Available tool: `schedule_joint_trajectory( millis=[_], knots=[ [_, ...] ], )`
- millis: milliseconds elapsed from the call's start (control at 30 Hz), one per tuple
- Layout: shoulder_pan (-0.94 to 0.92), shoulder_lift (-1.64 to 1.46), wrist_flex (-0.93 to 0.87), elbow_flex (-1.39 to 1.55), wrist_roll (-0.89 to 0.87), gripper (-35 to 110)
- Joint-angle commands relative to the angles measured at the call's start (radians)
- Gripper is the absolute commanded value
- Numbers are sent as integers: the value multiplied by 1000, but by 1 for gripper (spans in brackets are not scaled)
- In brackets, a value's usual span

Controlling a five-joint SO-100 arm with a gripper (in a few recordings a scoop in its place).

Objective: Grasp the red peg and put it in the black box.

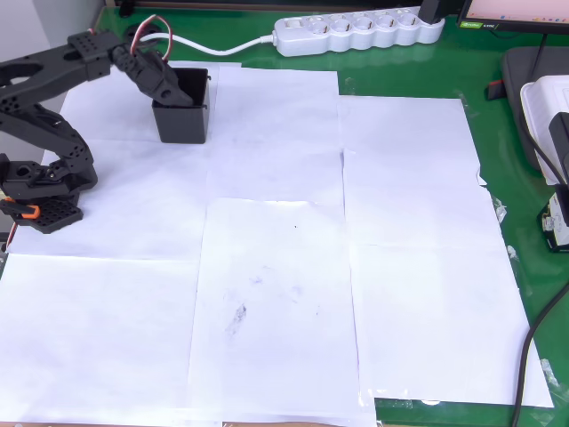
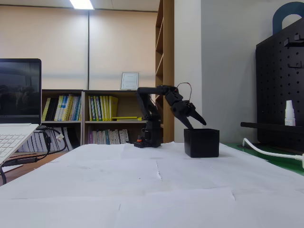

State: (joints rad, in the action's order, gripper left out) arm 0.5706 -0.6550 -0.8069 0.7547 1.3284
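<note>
Matte black gripper (image 2: pixel 197 122) spread above square, straight-walled black box (image 1: pixel 182 120)

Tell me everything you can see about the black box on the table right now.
The black box is small, square and open-topped, with tall straight walls that look like matte plastic. It stands upright on the white paper sheets, at the upper left of the overhead view, near the arm's base. The gripper hangs over its opening, fingers open and angled down toward the hollow inside; whether they touch the rim is unclear. The fixed view shows its plain dark side. Its inside is too dark to read.
</note>
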Motion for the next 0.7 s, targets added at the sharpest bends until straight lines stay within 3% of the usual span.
schedule_joint_trajectory(
  millis=[0, 200, 367, 567, 667],
  knots=[
    [-44, 293, -23, 5, -32, 0],
    [-202, 609, -32, -169, -41, 0],
    [-330, 851, 86, -652, 84, 0],
    [-486, 850, -318, -652, 250, 0],
    [-526, 850, -420, -652, 275, 0]
  ],
)
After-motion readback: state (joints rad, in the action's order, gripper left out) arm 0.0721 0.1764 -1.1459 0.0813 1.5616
